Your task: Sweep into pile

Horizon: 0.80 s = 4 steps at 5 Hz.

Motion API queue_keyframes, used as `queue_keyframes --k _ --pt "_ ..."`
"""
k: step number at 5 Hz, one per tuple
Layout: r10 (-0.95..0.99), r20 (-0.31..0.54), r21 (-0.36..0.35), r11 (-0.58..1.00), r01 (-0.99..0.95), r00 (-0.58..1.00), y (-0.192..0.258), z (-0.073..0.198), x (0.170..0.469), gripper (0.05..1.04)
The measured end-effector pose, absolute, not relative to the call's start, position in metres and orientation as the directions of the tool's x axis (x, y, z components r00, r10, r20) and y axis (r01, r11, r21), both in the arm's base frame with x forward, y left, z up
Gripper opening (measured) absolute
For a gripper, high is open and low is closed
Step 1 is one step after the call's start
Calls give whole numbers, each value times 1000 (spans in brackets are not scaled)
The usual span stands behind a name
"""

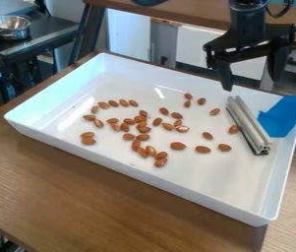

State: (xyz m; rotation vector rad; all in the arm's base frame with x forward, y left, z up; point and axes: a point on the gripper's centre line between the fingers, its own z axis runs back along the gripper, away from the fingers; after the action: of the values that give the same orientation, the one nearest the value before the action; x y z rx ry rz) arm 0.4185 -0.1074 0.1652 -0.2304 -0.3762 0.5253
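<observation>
gripper (251,83) spread open with nothing between its fingers, above the far right part of the white tray (143,176) as i view it. metal bar (250,125) lies inside, near the right wall, lower in my view than the gripper; its long axis slants from a far end nearest the gripper toward the near right corner. almonds (178,146) lie mostly left of it. my judgement: grasp across that axis, long side facing them.
</observation>
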Motion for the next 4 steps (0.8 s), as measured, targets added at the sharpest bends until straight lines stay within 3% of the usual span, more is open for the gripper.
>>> queue_keyframes --k 4 --pt "569 248 -227 821 -524 784 -109 107 455 1001"
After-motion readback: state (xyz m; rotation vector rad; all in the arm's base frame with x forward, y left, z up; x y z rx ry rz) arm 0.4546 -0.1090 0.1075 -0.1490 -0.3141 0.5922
